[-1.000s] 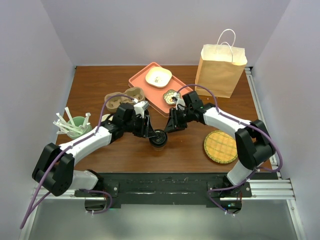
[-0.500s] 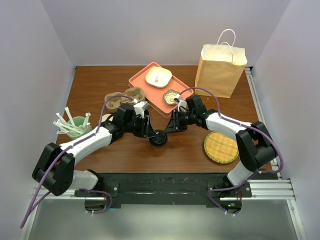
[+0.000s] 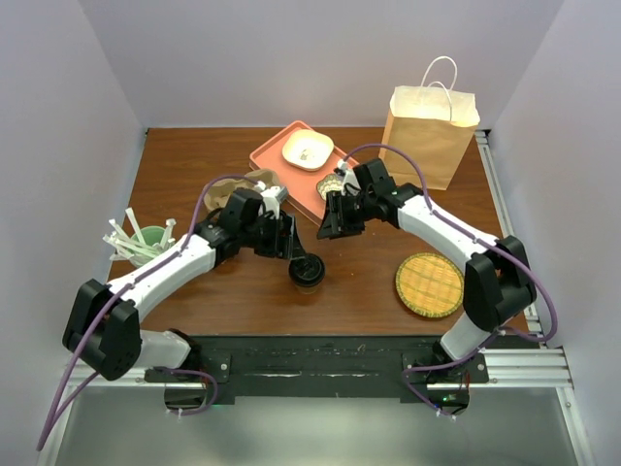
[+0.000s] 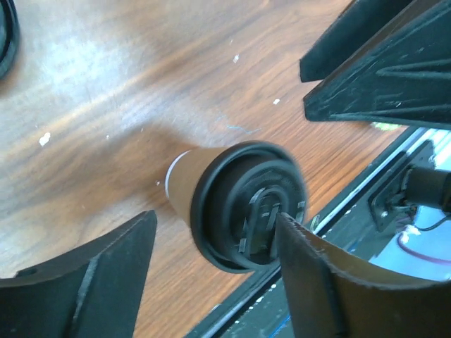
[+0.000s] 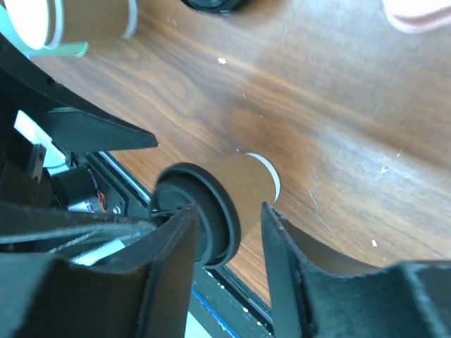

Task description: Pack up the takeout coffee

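Observation:
The takeout coffee [image 3: 308, 271], a small brown paper cup with a black lid, stands upright on the wooden table just in front of both grippers. My left gripper [image 3: 287, 243] hovers to its upper left, open and apart from the cup. My right gripper [image 3: 331, 222] hangs further back to the cup's upper right, also open. The left wrist view shows the lidded cup [image 4: 232, 204] below the wide-spread left gripper [image 4: 216, 217]. In the right wrist view the cup [image 5: 236, 186] shows through the gap of the right gripper [image 5: 230, 207]. The paper bag [image 3: 429, 136] stands at the back right.
An orange tray [image 3: 281, 170] with a small plate [image 3: 308, 149] lies behind the grippers. A cardboard cup carrier [image 3: 243, 186] and a green cup of stirrers [image 3: 143, 243] sit to the left. A round woven mat [image 3: 428, 284] lies at the right. A lidless cup [image 5: 77, 17] and a loose black lid [image 5: 211, 3] lie nearby.
Both grippers have opened wider and drawn back and up from the lidded cup, the right one more. The cup stays where it stood.

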